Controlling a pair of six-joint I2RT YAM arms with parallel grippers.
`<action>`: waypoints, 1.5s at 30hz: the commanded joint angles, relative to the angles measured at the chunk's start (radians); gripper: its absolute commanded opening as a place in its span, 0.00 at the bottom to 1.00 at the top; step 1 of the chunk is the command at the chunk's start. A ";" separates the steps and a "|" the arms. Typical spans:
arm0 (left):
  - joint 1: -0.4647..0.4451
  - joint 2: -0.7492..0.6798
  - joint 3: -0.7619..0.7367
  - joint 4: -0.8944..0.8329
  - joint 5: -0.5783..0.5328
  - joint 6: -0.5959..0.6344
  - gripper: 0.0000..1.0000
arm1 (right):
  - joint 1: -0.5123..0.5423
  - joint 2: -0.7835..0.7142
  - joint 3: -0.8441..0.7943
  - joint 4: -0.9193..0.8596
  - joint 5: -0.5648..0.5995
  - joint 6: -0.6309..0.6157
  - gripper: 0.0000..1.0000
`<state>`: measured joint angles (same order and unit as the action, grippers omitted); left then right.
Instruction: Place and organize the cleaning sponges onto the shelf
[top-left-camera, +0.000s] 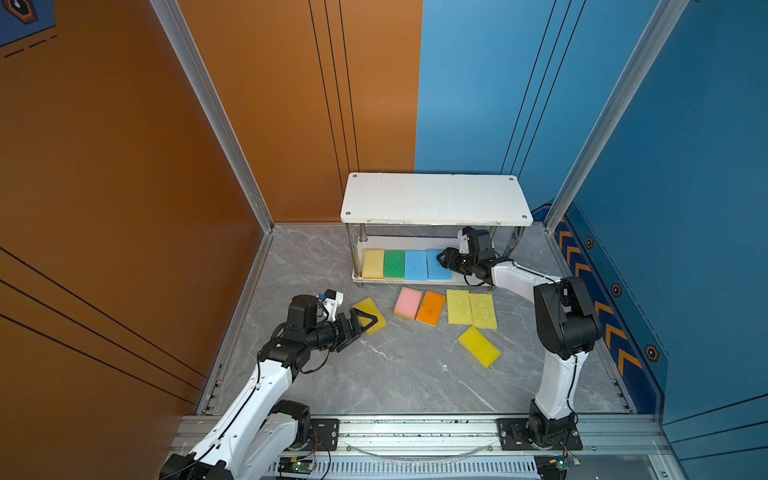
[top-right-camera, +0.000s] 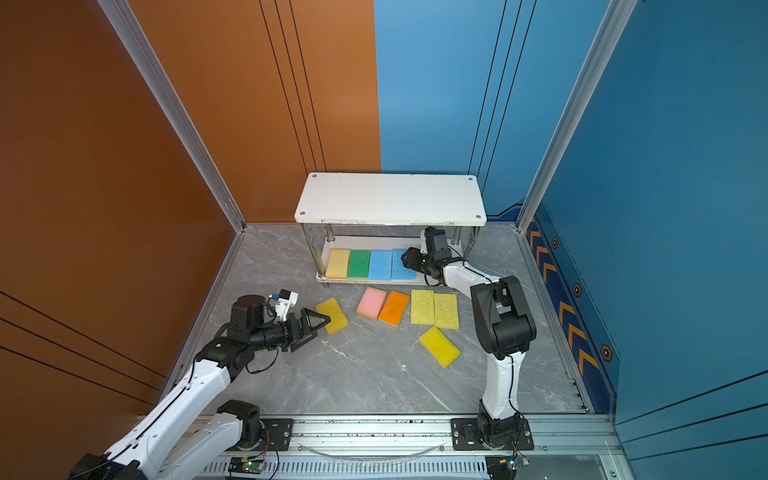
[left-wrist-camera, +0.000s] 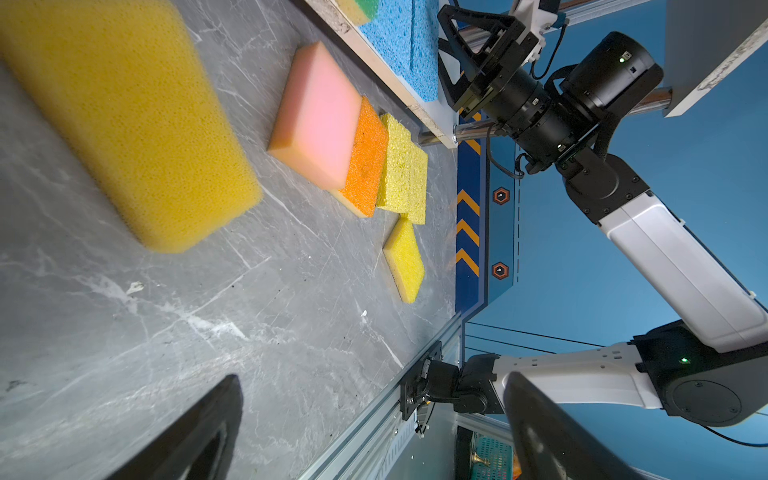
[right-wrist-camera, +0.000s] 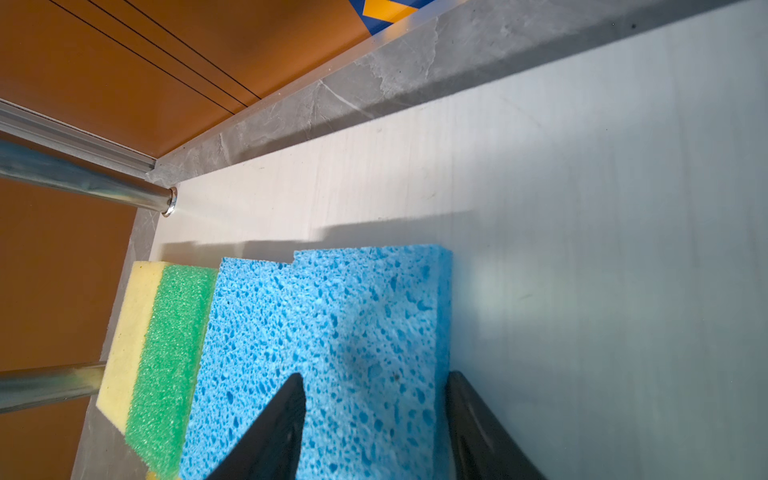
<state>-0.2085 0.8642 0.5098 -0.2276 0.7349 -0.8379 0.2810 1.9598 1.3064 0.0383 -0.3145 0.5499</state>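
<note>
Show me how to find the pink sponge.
Find the white two-tier shelf at the back. In front lies a row of four sponges. The pink sponge is its left end, beside the orange sponge, the only pink one.

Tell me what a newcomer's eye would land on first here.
The bright row on the lower board of the shelf: a pale yellow sponge, a green sponge and two light blue sponges, with the right pincer straddling the rightmost one. Then six loose sponges on the grey marble floor, the open left pincer poised at the deep yellow sponge.
</note>
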 joint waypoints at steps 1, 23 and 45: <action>0.009 0.003 -0.013 0.027 0.017 0.000 0.98 | -0.003 0.014 -0.017 -0.042 0.009 0.016 0.56; 0.014 0.010 -0.028 0.074 0.026 -0.008 0.98 | 0.000 -0.001 -0.041 -0.054 0.049 0.099 0.57; 0.015 -0.001 -0.032 0.082 0.029 -0.018 0.98 | 0.013 -0.059 -0.078 -0.105 0.095 0.110 0.57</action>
<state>-0.2028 0.8726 0.4915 -0.1673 0.7425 -0.8547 0.2848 1.9190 1.2652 0.0299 -0.2317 0.6479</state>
